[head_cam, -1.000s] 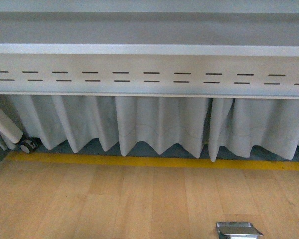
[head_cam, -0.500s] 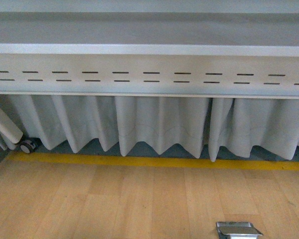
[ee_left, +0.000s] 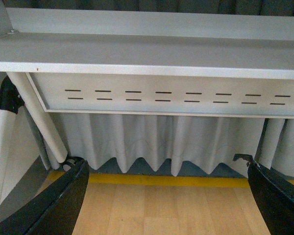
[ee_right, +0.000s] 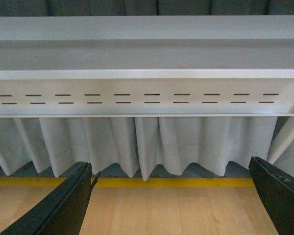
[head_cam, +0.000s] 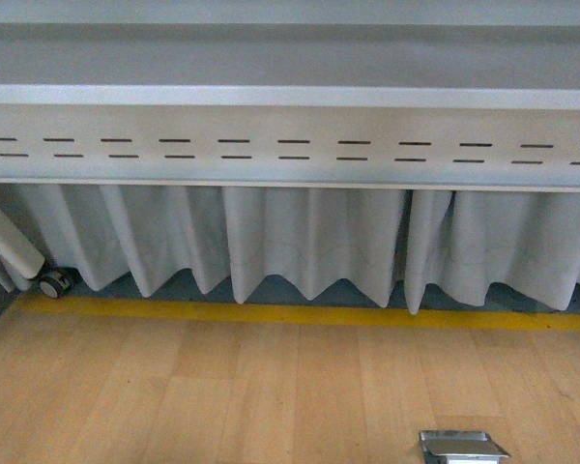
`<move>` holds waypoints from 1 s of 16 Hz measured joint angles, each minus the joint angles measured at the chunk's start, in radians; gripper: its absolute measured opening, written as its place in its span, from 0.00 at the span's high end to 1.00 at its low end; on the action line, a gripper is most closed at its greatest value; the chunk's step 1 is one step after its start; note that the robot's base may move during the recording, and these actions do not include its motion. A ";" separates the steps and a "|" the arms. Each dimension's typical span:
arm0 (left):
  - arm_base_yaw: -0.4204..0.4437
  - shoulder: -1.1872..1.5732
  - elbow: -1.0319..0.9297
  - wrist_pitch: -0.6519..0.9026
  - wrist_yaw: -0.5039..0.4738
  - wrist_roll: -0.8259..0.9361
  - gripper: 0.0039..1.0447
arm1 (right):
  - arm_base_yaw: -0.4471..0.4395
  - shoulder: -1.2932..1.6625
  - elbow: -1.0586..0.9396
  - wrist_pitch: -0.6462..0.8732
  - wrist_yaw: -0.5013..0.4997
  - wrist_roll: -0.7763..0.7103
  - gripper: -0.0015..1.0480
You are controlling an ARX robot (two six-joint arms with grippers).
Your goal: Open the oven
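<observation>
Jaws of the left gripper (ee_left: 164,161) and the right gripper (ee_right: 170,164) stand wide apart. Both face the slotted front edge of the table (head_cam: 290,97), a curtain (head_cam: 309,242) below.

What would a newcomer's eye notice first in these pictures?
A grey slotted panel spans the front view, with a pleated grey curtain under it and a yellow line on the wooden floor. No oven shows anywhere. The left gripper and right gripper are open.

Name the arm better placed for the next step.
Neither, left or right: no oven shows in any view. The left gripper and right gripper are both open, empty, facing the same slotted panel and curtain, so nothing favours one.
</observation>
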 joint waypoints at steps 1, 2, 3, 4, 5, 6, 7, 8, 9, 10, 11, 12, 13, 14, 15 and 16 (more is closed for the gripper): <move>0.000 0.000 0.000 0.000 0.000 0.000 0.06 | 0.000 0.000 0.000 0.000 0.000 0.000 0.06; 0.000 0.000 0.000 0.000 0.000 0.000 0.06 | 0.000 0.000 0.000 0.000 0.000 0.000 0.06; 0.000 0.000 0.000 0.000 0.000 0.000 0.06 | 0.000 0.000 0.000 0.000 0.000 0.000 0.06; 0.000 0.000 0.000 0.000 0.000 0.000 0.06 | 0.000 0.000 0.000 0.000 0.000 0.000 0.06; 0.000 0.000 0.000 0.000 0.000 0.000 0.06 | 0.000 0.000 0.000 0.000 0.000 0.000 0.06; 0.000 0.000 0.000 0.000 0.000 0.000 0.06 | 0.000 0.000 0.000 0.000 0.000 0.000 0.06; 0.000 0.000 0.000 0.000 0.000 0.000 0.06 | 0.000 0.000 0.000 0.000 0.000 0.000 0.06; 0.000 0.000 0.000 0.000 0.000 0.000 0.06 | 0.000 0.000 0.000 0.000 0.000 0.000 0.06; 0.000 0.000 0.000 0.000 0.000 0.000 0.06 | 0.000 0.000 0.000 0.000 0.000 0.000 0.06; 0.000 0.000 0.000 -0.003 0.001 0.000 0.06 | 0.000 0.000 0.000 -0.003 -0.001 0.000 0.06; 0.000 0.000 0.000 -0.002 -0.003 0.000 0.06 | 0.000 0.000 0.000 -0.001 0.000 0.000 0.06; 0.000 0.000 0.000 -0.002 0.001 -0.001 0.06 | 0.000 -0.001 0.000 -0.002 0.000 0.000 0.06; 0.000 0.000 0.000 -0.002 -0.002 0.000 0.06 | 0.000 -0.001 0.000 -0.002 -0.001 0.000 0.06; 0.000 0.000 0.000 -0.003 -0.002 0.000 0.06 | 0.000 -0.001 0.000 -0.001 -0.002 0.000 0.06; 0.000 0.000 0.000 -0.001 -0.002 0.001 0.06 | 0.000 0.000 0.000 -0.001 -0.001 0.000 0.06; 0.000 0.000 0.000 -0.001 0.000 0.000 0.06 | 0.000 0.000 0.000 -0.001 -0.002 0.000 0.06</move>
